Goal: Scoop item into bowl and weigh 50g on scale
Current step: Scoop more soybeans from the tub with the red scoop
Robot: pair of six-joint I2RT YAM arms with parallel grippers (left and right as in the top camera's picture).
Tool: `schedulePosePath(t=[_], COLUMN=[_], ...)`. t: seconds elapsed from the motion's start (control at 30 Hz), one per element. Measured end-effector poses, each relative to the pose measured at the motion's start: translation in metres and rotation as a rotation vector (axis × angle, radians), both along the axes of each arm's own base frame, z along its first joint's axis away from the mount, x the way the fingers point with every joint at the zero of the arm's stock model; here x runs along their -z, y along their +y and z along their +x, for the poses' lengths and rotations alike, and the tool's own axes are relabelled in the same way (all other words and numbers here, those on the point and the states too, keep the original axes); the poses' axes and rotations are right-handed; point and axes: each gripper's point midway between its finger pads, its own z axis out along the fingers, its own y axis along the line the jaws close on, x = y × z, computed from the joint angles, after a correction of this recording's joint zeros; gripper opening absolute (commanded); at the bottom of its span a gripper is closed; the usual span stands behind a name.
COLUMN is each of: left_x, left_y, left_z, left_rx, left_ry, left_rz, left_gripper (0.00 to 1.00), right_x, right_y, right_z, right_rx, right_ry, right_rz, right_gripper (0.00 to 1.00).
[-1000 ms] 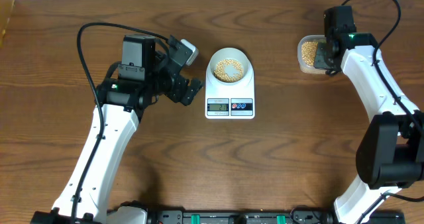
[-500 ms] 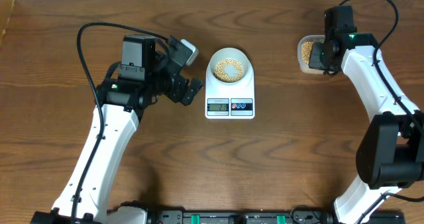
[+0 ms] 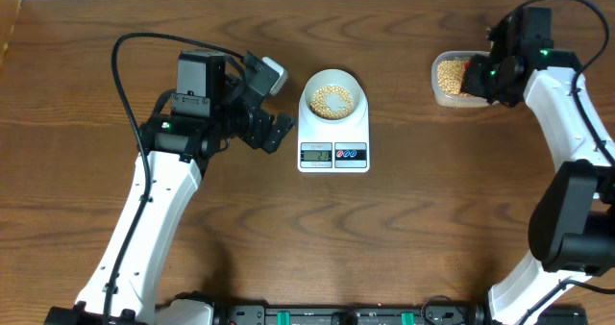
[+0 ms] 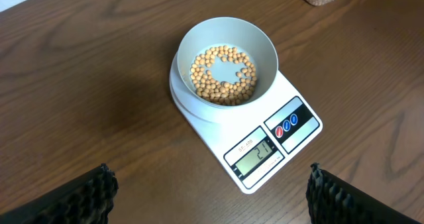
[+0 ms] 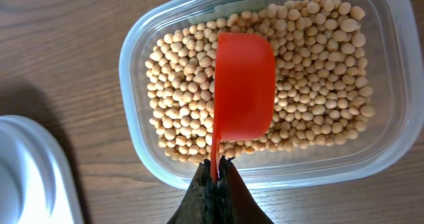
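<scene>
- Beans point(image 4: 224, 75): small, round and tan-yellow. A thin layer covers the floor of the bowl point(image 4: 265, 48) at centre, with a bare patch in its middle. A far larger mass fills the tub point(image 5: 129, 78) at far right.
- Left gripper point(image 3: 278, 104): hangs over the wooden table point(image 3: 221, 258) just left of the scale point(image 4: 205, 128). Its jaws are spread wide and hold nothing.
- Bowl: pale and round, seated on the scale's weighing end.
- Scale: white and rectangular. The grey display point(image 4: 255, 156) shows digits that seem to read 21, and red and blue buttons point(image 4: 286, 123) sit beside it.
- Tub: clear plastic with rounded corners, on the table well to the right of the scale.
- Scoop point(image 5: 244, 85): orange-red, its cup over the beans inside the tub. Whether it touches them cannot be told.
- Right gripper point(image 5: 215, 177): jaws pinched tight on the scoop's thin handle.
</scene>
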Motion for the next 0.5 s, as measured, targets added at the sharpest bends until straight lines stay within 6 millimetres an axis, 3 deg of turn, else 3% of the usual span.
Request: schedulePosePath(t=[0.5], left_x=[0.0], left_y=[-0.0001], left_z=[0.0], left_rx=[0.0], left_ry=[0.0], left_rz=[0.0], left_gripper=[0.94], right_x=[-0.0061], right_y=[-0.0062], right_z=[-0.0005], right_rx=[-0.002], right_ry=[-0.016], right_rz=[0.139], right_gripper=[0.01])
